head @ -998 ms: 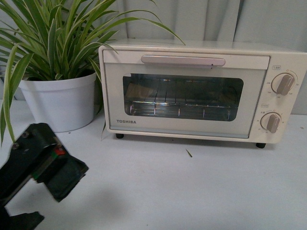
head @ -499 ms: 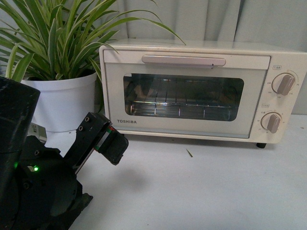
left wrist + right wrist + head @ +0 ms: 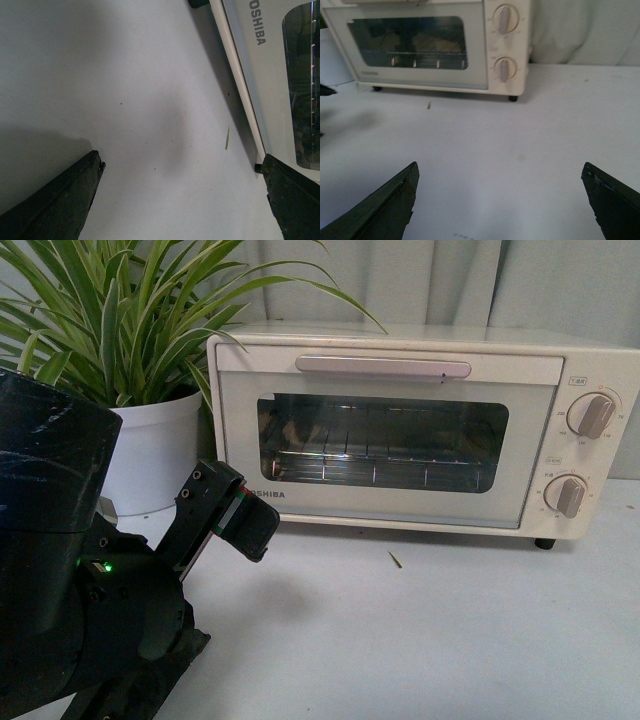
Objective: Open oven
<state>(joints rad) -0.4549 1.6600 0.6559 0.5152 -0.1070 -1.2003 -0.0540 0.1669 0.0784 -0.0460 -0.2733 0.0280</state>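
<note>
The cream-white TOSHIBA oven stands at the back of the white table, door shut. Its long pale bar handle runs along the door's top. Two beige knobs sit on its right. A wire rack shows behind the glass. My left gripper is open and empty, low in front of the oven's lower left corner, apart from it. In the left wrist view its fingers spread over bare table beside the oven's base. My right gripper is open and empty, well short of the oven.
A spider plant in a white pot stands left of the oven, close behind my left arm. A small twig lies on the table in front of the oven. Grey curtain behind.
My left arm has risen and moved forward and right, bringing its gripper from the table's front left up near the oven's lower left corner. The oven door stays shut.
</note>
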